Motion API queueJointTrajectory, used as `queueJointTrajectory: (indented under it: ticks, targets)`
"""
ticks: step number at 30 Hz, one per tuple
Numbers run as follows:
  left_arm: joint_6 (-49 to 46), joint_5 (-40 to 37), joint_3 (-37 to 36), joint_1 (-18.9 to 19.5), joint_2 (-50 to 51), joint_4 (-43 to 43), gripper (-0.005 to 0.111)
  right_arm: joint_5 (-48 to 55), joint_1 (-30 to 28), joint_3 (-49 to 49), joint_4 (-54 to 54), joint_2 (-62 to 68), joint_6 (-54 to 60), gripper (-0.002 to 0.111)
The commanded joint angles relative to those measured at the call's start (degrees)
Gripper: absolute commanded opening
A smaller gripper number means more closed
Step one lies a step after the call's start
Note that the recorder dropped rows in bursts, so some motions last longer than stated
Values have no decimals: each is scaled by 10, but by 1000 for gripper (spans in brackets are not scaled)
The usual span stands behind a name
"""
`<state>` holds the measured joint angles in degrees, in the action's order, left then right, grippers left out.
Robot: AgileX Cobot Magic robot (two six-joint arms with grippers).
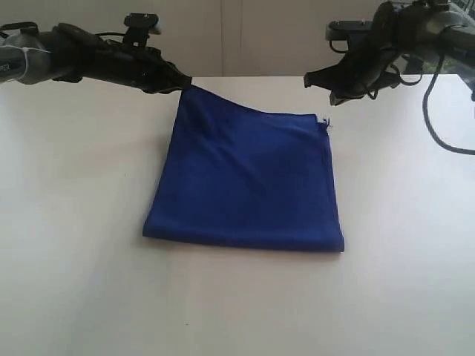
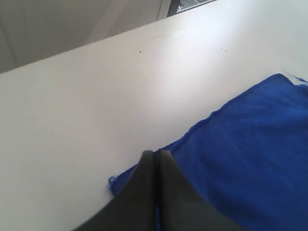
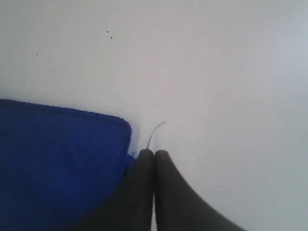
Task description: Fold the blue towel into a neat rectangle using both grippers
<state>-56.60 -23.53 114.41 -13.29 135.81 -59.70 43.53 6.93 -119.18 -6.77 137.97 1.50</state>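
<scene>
Blue towel (image 1: 245, 178) lay folded mid-table, table (image 1: 74, 259) open beyond every edge | I saw left gripper (image 1: 185, 81) clenched on its lifted far-left corner | right gripper (image 1: 307, 78) clenched empty, hovering near far-right corner.

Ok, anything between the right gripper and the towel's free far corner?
Nothing visible. The right gripper hangs shut above the free corner of the blue towel, with only bare table there; the left gripper pinches the other corner.

Feels like a robotics lab: bare white tabletop (image 1: 74, 259), plain pale wall (image 1: 245, 37) behind, a cabled black left arm (image 1: 82, 55) and right arm (image 1: 404, 33) reaching in over it.
</scene>
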Motion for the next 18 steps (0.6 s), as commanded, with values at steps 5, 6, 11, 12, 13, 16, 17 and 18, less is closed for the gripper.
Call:
queueJointTrajectory:
  ticks: [5, 6, 11, 12, 13, 16, 17, 18]
  targets:
    - [-23, 34, 3, -1, 41, -49, 0, -48, 0, -1, -35, 26, 3, 0]
    - [-23, 36, 3, -1, 42, -50, 0, -52, 0, -1, -43, 28, 6, 1]
    - [-24, 38, 3, -1, 47, -70, 0, -76, 0, -1, -95, 54, 24, 28]
    - [-24, 38, 3, -1, 47, -70, 0, -80, 0, -1, -101, 58, 29, 30]
    - [-24, 38, 3, -1, 47, -70, 0, -83, 0, -1, -105, 63, 30, 31]
    - [-24, 38, 3, -1, 47, -70, 0, -98, 0, -1, -118, 73, 34, 31]
    - [-24, 38, 3, -1, 47, -70, 0, -103, 0, -1, -118, 76, 34, 31]
    - [-24, 38, 3, -1, 47, -70, 0, -106, 0, -1, -118, 78, 34, 31]
